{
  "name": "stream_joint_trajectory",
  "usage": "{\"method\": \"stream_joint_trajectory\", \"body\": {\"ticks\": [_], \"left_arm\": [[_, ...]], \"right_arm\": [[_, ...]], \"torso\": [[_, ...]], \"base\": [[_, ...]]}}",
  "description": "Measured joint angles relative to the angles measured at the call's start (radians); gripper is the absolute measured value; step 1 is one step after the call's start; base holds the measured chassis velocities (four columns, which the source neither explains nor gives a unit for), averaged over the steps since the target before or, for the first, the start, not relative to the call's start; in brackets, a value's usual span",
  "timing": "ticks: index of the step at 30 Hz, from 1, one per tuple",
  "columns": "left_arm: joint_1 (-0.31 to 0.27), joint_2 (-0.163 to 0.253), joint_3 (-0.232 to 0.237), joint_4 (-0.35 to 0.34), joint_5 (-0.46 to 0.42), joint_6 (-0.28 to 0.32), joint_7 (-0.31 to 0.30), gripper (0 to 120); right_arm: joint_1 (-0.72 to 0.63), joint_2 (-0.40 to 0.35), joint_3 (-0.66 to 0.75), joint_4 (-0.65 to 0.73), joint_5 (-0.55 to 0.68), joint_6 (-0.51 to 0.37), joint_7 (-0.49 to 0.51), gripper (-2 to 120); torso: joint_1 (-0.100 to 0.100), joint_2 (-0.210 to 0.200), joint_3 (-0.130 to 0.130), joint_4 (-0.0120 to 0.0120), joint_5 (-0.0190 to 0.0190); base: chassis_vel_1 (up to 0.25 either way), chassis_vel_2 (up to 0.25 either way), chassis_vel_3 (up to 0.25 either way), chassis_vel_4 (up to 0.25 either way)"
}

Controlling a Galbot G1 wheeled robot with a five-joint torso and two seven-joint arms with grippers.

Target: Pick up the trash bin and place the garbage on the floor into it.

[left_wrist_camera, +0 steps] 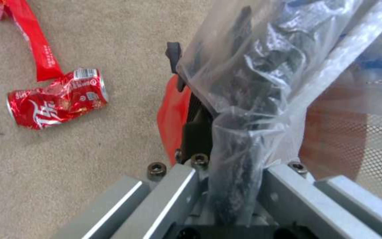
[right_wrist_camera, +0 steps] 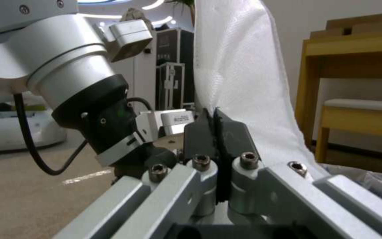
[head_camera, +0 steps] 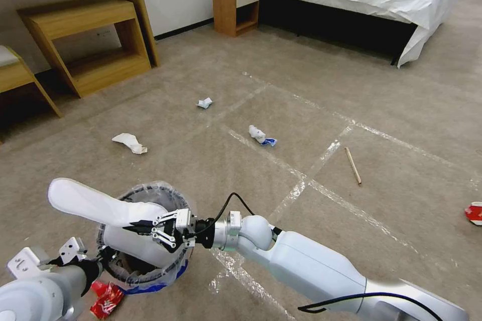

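The trash bin, small, round and red with a crinkly clear plastic liner, sits low at the near left of the floor, a white slipper slanting out of its mouth. On the beige carpet lie crumpled white papers, a thin wooden stick, and a crushed red can beside the bin.
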Motion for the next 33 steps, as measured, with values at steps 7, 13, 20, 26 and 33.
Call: {"method": "stream_joint_trajectory", "body": {"ticks": [7,13,20,26,33], "left_arm": [[0.0,0.0,-0.003,-0.002,-0.002,0.0,0.0,0],[0.0,-0.003,-0.002,-0.003,-0.002,0.0,0.0,0],[0.001,0.001,-0.004,-0.004,-0.002,0.0,0.0,0],[0.0,0.006,-0.006,-0.005,-0.003,0.0,0.0,0],[0.001,0.006,-0.006,-0.005,-0.004,-0.001,0.0,0]], "right_arm": [[-0.006,0.012,-0.014,-0.015,-0.009,0.008,0.001,11],[-0.003,0.017,-0.029,-0.025,-0.017,0.018,0.007,33],[0.01,0.02,-0.036,-0.027,-0.007,0.004,0.007,58],[0.014,0.015,-0.035,-0.016,0.006,-0.013,0.009,79],[0.017,0.011,-0.031,-0.008,0.005,-0.01,0.012,99]], "torso": [[0.0,0.0,0.0,0.0001,0.0],[0.0,0.0,0.0,0.0001,0.0],[0.0,0.0,0.0,0.0001,0.0],[0.0,0.0,0.0,0.0,-0.0001],[0.0,0.0,0.0,0.0,0.0]], "base": [[0.0,0.0,0.0,0.0],[0.0,0.0,0.0,0.0],[0.0,0.0,0.0,0.0],[0.0,0.0,0.0,0.0],[0.0,0.0,0.0,0.0]]}}
